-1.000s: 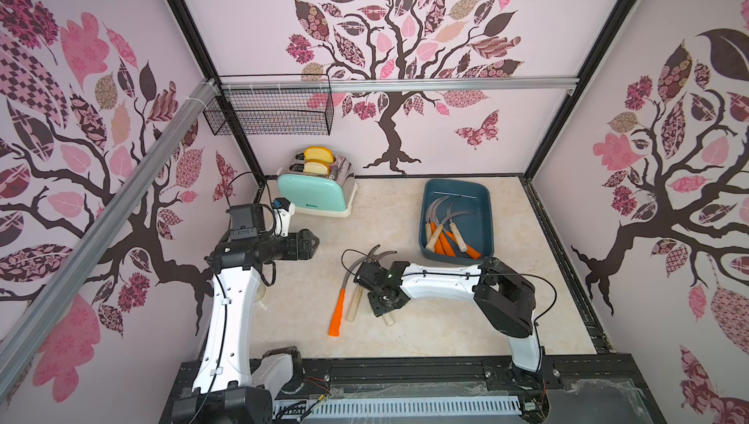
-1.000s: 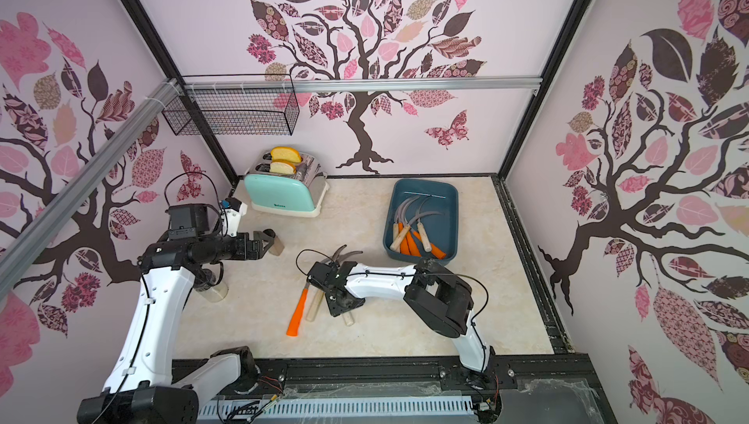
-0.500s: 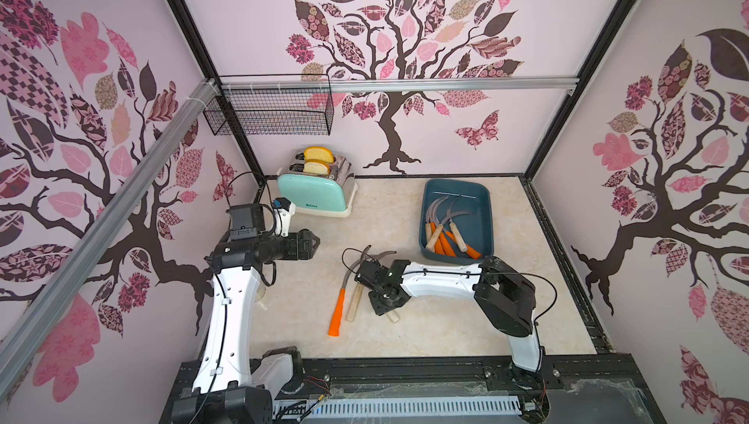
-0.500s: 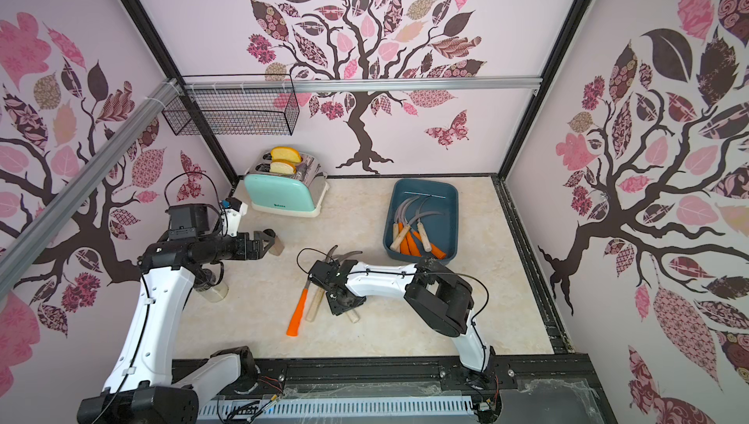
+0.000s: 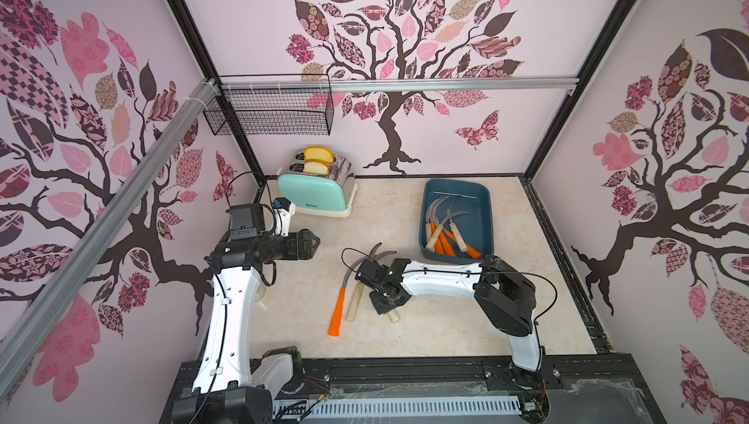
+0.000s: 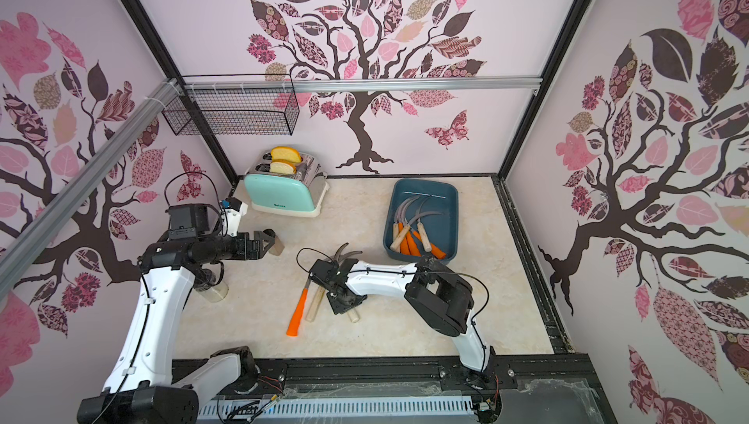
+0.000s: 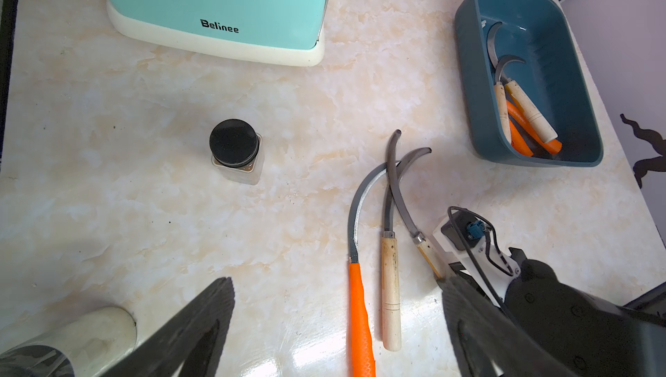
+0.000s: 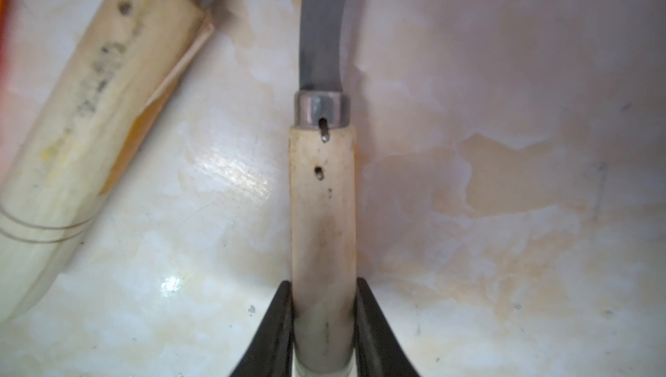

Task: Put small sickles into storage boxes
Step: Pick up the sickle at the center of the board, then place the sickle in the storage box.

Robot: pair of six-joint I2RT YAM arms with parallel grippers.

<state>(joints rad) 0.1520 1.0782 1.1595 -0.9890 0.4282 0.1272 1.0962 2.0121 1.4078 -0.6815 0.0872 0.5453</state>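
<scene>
Three small sickles lie side by side on the marble table. One has an orange handle (image 5: 337, 316), one a pale wood handle (image 5: 353, 300). My right gripper (image 5: 383, 298) is shut on the wood handle (image 8: 322, 213) of the third; in the right wrist view both black fingers (image 8: 277, 324) press its sides. Its grey blade (image 7: 405, 191) crosses the other blades. The teal storage box (image 5: 474, 207) stands at the back right and holds several sickles (image 5: 444, 227). My left gripper (image 5: 312, 241) hovers open over the table's left side, holding nothing (image 7: 335, 281).
A mint toaster (image 5: 316, 195) with bread slices stands at the back left, under a black wire basket (image 5: 271, 112) on the wall rail. A small black-lidded jar (image 7: 234, 144) sits left of the sickles. A clear cup (image 6: 212, 290) stands by the left arm.
The right gripper's jaws have closed onto the wood handle of the rightmost sickle on the table. The left arm has not moved.
</scene>
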